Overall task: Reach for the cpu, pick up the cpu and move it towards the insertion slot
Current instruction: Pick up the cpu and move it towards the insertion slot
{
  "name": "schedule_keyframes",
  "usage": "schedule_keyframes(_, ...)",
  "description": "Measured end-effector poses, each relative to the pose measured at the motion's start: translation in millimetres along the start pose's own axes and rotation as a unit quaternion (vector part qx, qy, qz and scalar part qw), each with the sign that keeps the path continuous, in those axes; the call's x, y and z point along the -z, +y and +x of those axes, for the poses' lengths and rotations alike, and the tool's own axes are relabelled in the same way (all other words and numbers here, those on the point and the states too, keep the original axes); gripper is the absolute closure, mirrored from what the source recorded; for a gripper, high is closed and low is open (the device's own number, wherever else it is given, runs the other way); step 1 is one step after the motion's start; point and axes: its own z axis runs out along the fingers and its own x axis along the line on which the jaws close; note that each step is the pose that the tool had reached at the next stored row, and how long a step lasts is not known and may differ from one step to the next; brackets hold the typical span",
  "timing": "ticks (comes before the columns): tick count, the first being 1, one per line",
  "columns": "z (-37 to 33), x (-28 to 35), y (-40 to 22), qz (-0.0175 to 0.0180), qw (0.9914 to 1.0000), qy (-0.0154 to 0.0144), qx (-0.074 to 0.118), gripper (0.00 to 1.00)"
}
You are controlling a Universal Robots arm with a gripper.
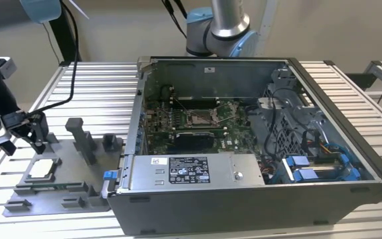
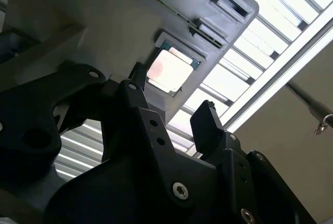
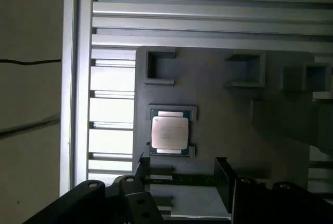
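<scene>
The cpu, a small square chip with a pale silvery top, lies flat in a recess of the grey fixture plate at the exterior view's left. My gripper hangs open a little above and behind it, holding nothing. In both wrist views the cpu lies just beyond the two black fingertips, apart from them. The insertion slot, a metal-framed socket with a dark centre, sits in the green motherboard inside the open computer case.
The large dark computer case stands right of the fixture plate. Upright grey blocks rise from the plate beside the cpu. A thin green memory stick lies near the plate's front. A black cable crosses the slatted table.
</scene>
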Motion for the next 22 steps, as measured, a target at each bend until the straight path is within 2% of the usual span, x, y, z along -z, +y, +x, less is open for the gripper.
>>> schedule_keyframes(4, 0.1, -1.7, -1.3, 0.0000, 1.00000, 0.0000, 0.000, 0.00)
schedule_keyframes(22, 0.6, -19.5, -2.6, 0.0000, 1.00000, 0.0000, 0.000, 0.00)
